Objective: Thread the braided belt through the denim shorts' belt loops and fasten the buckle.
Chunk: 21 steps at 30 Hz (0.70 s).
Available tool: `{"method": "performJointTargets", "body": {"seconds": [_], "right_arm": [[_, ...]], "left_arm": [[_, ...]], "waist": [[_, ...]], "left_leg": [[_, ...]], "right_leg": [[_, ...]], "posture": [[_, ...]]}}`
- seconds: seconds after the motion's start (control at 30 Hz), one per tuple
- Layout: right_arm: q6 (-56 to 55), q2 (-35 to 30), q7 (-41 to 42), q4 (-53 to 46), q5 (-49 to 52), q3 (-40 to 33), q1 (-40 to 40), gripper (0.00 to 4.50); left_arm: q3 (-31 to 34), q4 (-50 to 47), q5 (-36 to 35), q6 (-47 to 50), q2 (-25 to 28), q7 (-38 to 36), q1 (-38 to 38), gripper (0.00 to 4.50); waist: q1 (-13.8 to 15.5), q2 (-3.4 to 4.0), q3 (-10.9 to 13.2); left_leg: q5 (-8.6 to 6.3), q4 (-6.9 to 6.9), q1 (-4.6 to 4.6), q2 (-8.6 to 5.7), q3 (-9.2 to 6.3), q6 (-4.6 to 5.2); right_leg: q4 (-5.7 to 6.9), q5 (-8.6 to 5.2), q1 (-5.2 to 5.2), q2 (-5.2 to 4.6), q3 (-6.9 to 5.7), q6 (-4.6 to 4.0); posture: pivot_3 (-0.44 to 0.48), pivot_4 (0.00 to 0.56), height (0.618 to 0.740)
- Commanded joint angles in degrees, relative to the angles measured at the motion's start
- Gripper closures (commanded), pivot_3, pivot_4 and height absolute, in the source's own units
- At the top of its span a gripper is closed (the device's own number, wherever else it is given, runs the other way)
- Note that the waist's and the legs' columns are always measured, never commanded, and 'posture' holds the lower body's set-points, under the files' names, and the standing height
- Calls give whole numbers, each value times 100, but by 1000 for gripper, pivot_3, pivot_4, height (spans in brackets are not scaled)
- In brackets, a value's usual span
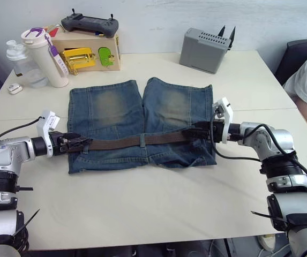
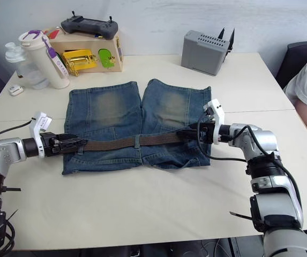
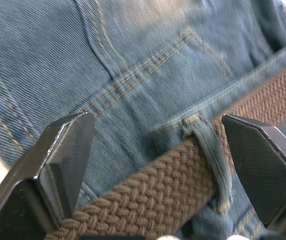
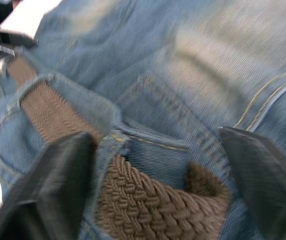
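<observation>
Both arms reach in low at the denim shorts (image 1: 142, 123): left gripper (image 3: 157, 165) and right gripper (image 4: 155, 185) spread around the braided belt (image 1: 137, 142).

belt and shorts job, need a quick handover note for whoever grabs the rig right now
Left gripper: open, fingers either side of the braided belt at the shorts' left edge.
Right gripper: open, at the belt on the right edge.
Denim shorts lie flat mid-table, waistband toward the robot.
Done: belt runs under the centre belt loop and loops near both ends.
Left: buckle not visible; fastening cannot be confirmed.
</observation>
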Motion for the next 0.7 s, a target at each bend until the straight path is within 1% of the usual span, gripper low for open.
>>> {"method": "performJointTargets", "body": {"seconds": [0.03, 0.07, 0.1, 0.13, 0.2, 0.23, 0.27, 0.37, 0.5, 0.57, 0.63, 0.7], "right_arm": [[-244, -85, 367, -227, -70, -8, 32, 2302], [-271, -84, 407, -287, -81, -19, 65, 2518], [-303, -83, 445, -343, -96, -34, 98, 3053], [-317, -83, 466, -380, -107, -49, 121, 3426], [-333, -76, 486, -409, -149, -75, 147, 4321], [-340, -65, 471, -409, -155, -105, 157, 4499], [-340, -60, 466, -406, -156, -130, 164, 4498], [-437, -94, 480, -413, -239, -128, 200, 4498], [-992, -139, 490, -667, -347, -246, 351, 4498], [-1896, -259, 471, -1289, -518, -383, 750, 4498], [-3198, -452, 406, -2112, -871, -521, 1429, 4498], [-4522, -339, 26, -2901, -1070, -929, 1983, 4498]], "left_arm": [[17, 12, 132, -152, -31, -274, 8, 1768], [48, -42, 107, -172, -60, -324, -3, 1974], [93, -86, 83, -225, -90, -366, -30, 2491], [134, -128, 59, -255, -110, -404, -50, 2812], [181, -183, 39, -293, -120, -491, -64, 3695], [167, -240, 45, -335, -101, -581, -28, 4111], [171, -270, 39, -351, -94, -637, -9, 4451], [207, -434, -35, -346, -4, -909, 74, 4500], [488, -781, -201, -411, 86, -1171, 259, 4500], [811, -1481, -557, -352, 158, -1439, 606, 4500], [1115, -2250, -867, -167, 391, -1769, 1191, 4500], [1391, -2785, -1060, -120, 573, -2023, 1804, 4500]], "waist": [[1, 0, 0], [2, 0, 0], [4, 0, 0], [1, 0, 0], [1, 0, 0], [3, 0, 0], [4, 0, 0], [6, 0, 0], [5, 0, 0], [5, 0, 0], [7, 1, 1], [6, 1, 1]], "left_leg": [[0, 2, 0, 0, 0, 0], [0, 2, 1, 0, 0, -1], [-1, 2, 0, 1, -1, -1], [-1, 2, 0, 1, -1, -2], [-2, 2, 0, 2, -1, -2], [-2, 2, 0, 2, -1, -3], [-2, 2, 0, 1, -1, -3], [-2, 3, 0, 1, -1, -2], [-2, 2, -1, 2, -2, -2], [-3, 2, 0, 2, -2, -2], [-7, 0, -3, 3, -5, -3], [-13, -6, -13, 5, -12, -5]], "right_leg": [[0, 0, 0, 0, 0, 0], [-1, 0, 0, 0, 0, 0], [-2, 0, 0, 0, 0, 0], [0, 0, 0, 1, -1, 0], [3, 0, -1, 1, -1, 0], [3, 0, -1, 1, -1, 0], [3, 0, -1, 1, -1, 0], [1, 0, 0, 0, -1, 0], [1, 0, -1, 0, -1, 0], [0, 0, 0, 0, -1, 0], [6, 0, 0, 0, -1, 0], [-5, 0, -2, 3, -5, 1]], "posture": [[0, 150, 736], [0, 150, 736], [0, 150, 736], [0, 150, 736], [0, 150, 736], [0, 150, 736], [0, 150, 736], [0, 150, 736], [0, 150, 736], [0, 150, 736], [0, 150, 736], [0, 150, 736]]}}
